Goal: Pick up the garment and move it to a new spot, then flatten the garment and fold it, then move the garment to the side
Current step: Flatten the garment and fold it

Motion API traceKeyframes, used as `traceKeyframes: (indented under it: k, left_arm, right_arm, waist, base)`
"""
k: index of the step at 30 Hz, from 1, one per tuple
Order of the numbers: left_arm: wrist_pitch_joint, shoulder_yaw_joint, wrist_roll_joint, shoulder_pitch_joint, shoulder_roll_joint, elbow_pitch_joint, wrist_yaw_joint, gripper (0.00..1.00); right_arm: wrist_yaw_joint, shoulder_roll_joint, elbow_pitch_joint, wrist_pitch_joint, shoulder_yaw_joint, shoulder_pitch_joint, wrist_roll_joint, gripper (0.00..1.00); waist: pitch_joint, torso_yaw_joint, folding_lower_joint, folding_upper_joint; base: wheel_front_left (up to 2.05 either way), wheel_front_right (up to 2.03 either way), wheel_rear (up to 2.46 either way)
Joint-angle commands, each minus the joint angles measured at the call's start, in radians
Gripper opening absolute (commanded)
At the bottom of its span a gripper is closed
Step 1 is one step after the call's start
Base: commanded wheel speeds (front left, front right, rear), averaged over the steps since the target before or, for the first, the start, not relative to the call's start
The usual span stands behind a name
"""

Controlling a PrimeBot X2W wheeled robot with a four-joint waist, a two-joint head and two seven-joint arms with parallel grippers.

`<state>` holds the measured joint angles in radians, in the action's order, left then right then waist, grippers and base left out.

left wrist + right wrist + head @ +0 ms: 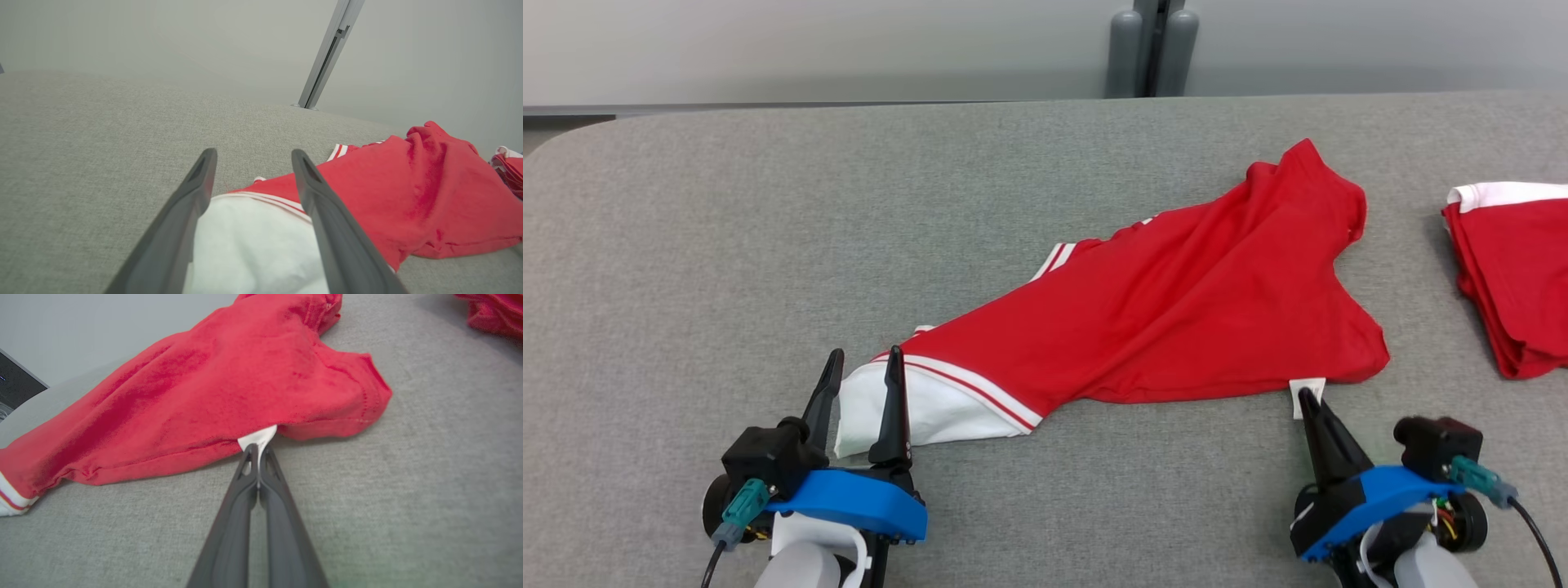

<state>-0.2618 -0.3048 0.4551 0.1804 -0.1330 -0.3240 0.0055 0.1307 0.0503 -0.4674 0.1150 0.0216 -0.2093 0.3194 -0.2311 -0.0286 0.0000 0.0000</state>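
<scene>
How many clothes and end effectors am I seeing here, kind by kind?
Garments: 2 (spread garment, folded garment)
End effectors: 2 (left end effector open, right end effector shut on the spread garment's white tag)
Total: 4

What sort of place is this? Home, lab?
Probably a lab or test room, not a home: a grey fabric-covered table, a bare pale wall with a metal post, and a folded red garment set aside.
</scene>
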Motion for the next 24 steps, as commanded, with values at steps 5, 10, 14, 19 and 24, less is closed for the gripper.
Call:
traceKeyframes:
  k: [5, 10, 14, 19, 24]
  left_arm:
    - [-0.004, 0.006, -0.002, -0.013, -0.007, 0.004, 0.005, 1.0]
    - [-0.004, -0.003, -0.005, -0.011, -0.006, 0.001, 0.0, 1.0]
    - [-0.004, -0.005, -0.004, -0.012, -0.008, -0.001, 0.001, 1.0]
    - [-0.004, 0.004, 0.005, -0.026, -0.013, -0.004, 0.006, 1.0]
    - [-0.004, 0.041, 0.018, -0.039, -0.026, 0.01, 0.019, 1.0]
  right_arm:
    - [0.0, 0.0, 0.101, -0.027, 0.018, 0.095, 0.054, 0.0]
    - [0.0, 0.0, 0.129, -0.056, 0.01, 0.146, 0.048, 0.0]
    - [0.0, 0.0, 0.123, -0.055, 0.012, 0.168, 0.059, 0.0]
    - [0.0, 0.0, 0.118, -0.046, 0.01, 0.177, 0.044, 0.0]
    - [0.0, 0.001, 0.136, -0.025, 0.007, 0.171, 0.035, 1.0]
  waist:
    - [0.013, 0.032, 0.0, 0.0]
    - [0.019, 0.051, 0.0, 0.0]
    - [0.024, 0.058, 0.0, 0.0]
    - [0.039, 0.064, 0.0, 0.0]
    - [0.066, 0.066, 0.0, 0.0]
  base:
    - [0.0, 0.0, 0.0]
    - [0.0, 0.0, 0.0]
    - [0.0, 0.0, 0.0]
    - [0.0, 0.0, 0.0]
    - [0.0, 0.0, 0.0]
